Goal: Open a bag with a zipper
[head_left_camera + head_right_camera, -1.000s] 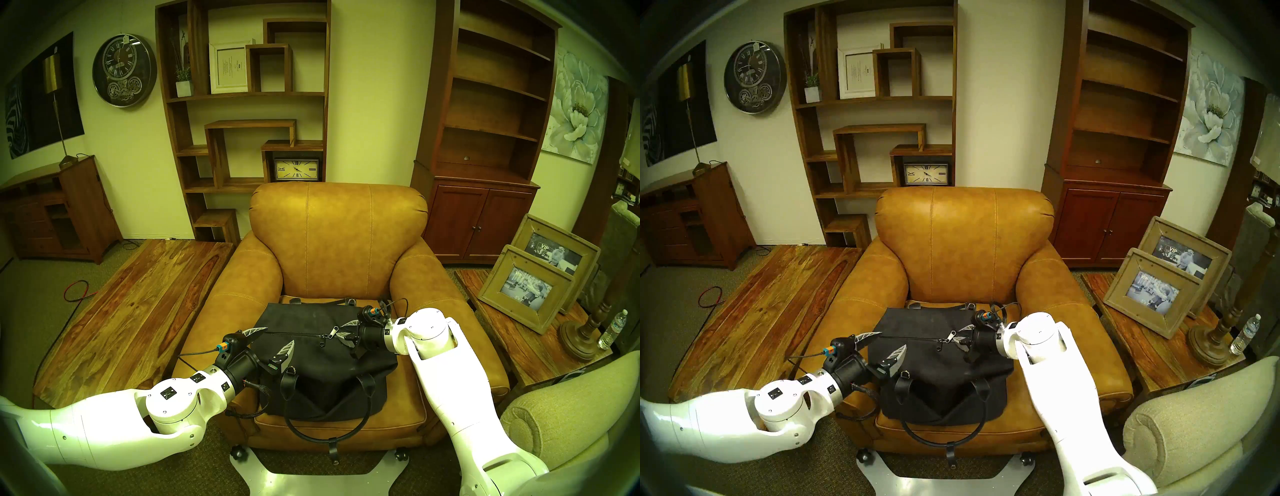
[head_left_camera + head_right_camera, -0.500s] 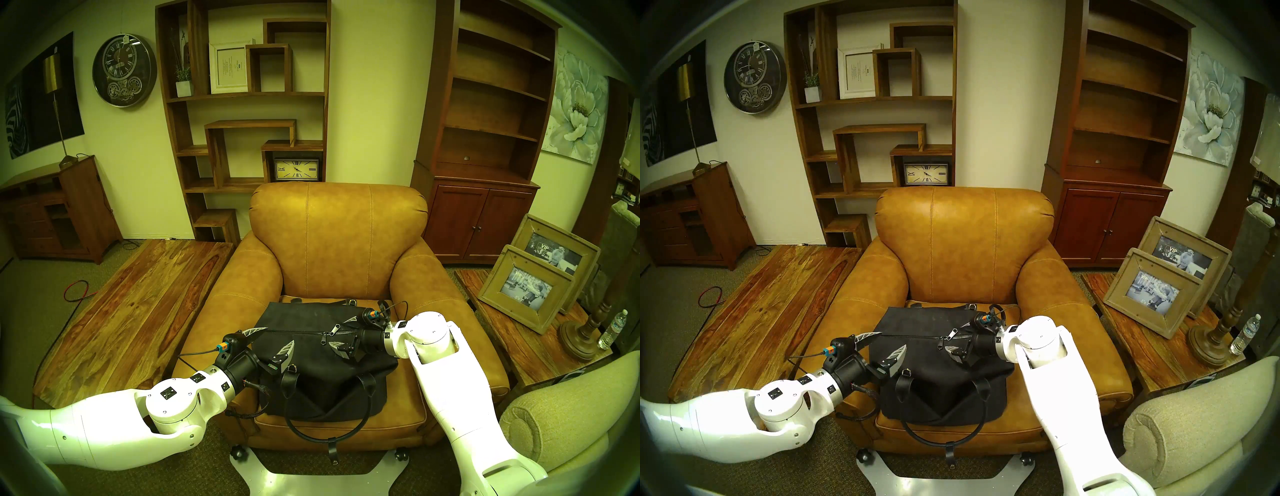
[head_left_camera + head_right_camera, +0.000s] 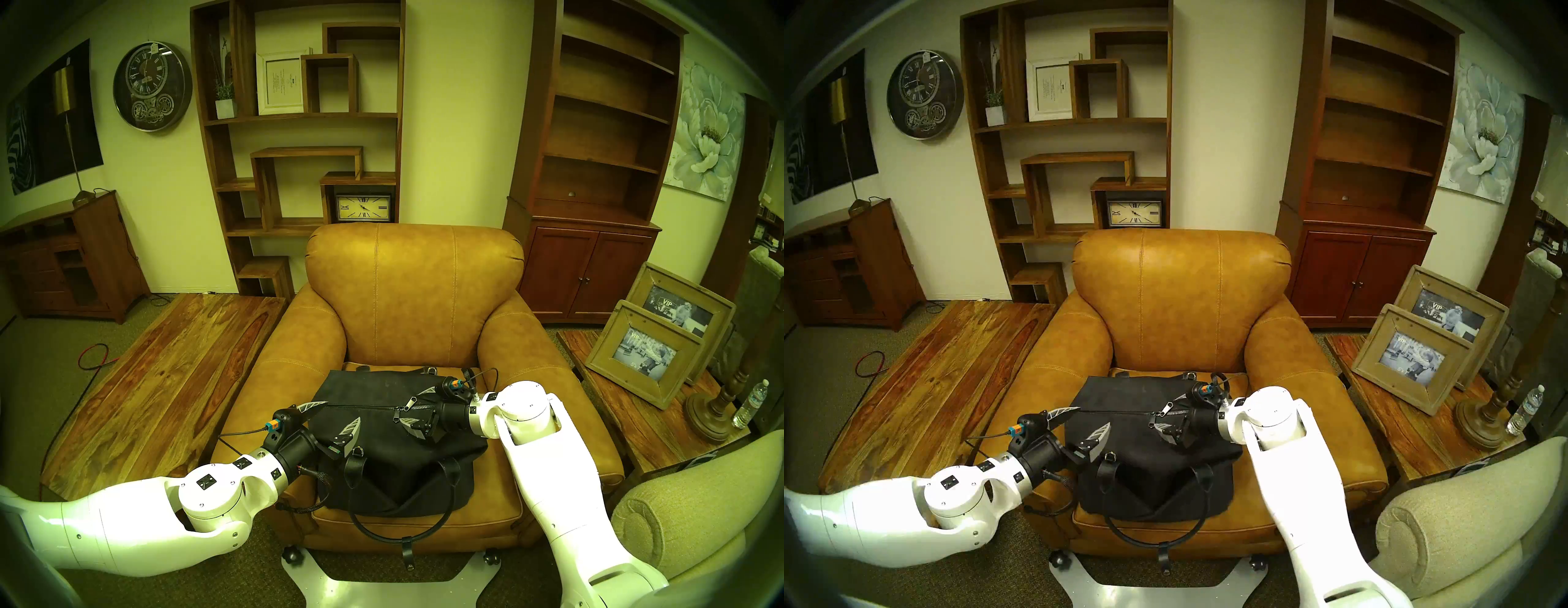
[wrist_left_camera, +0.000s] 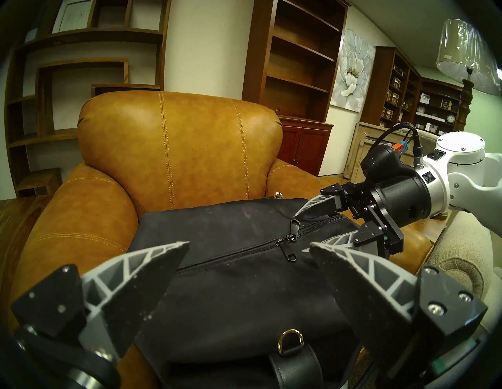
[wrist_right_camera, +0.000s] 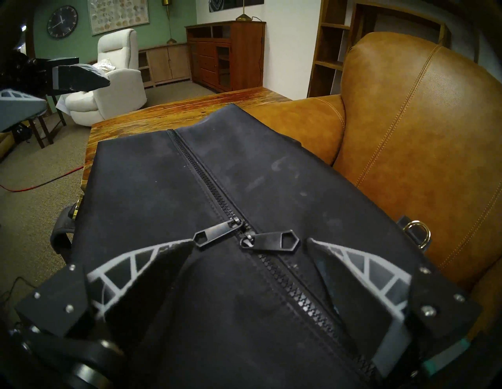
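The bag [image 3: 394,441] lies on the seat of the tan leather armchair [image 3: 413,297], its zipper [image 5: 217,195] running side to side across the top panel, from the robot's left toward its right. Two pull tabs sit together toward the right end of that line: in the right wrist view one tab [image 5: 217,235] points toward the left finger and the other tab [image 5: 274,241] toward the right finger.

The right end effector [image 5: 248,245] hangs just over that end, aimed down along the zipper toward the left, with its fingers spread wide and nothing between them; the tabs lie just ahead of the fingertips, and the left fingertip looks almost against the nearer tab (contact cannot be told). The zipper looks fully shut on both sides of the tabs.

The left end effector [image 4: 250,245] is also wide open and empty, poised over the bag's left portion, well apart from the tabs.

So the right arm is clearly the nearer one. The coming grasp turns on this: the tabs lie flat on the fabric, crosswise to the zipper's long axis, straight ahead of the open fingers.
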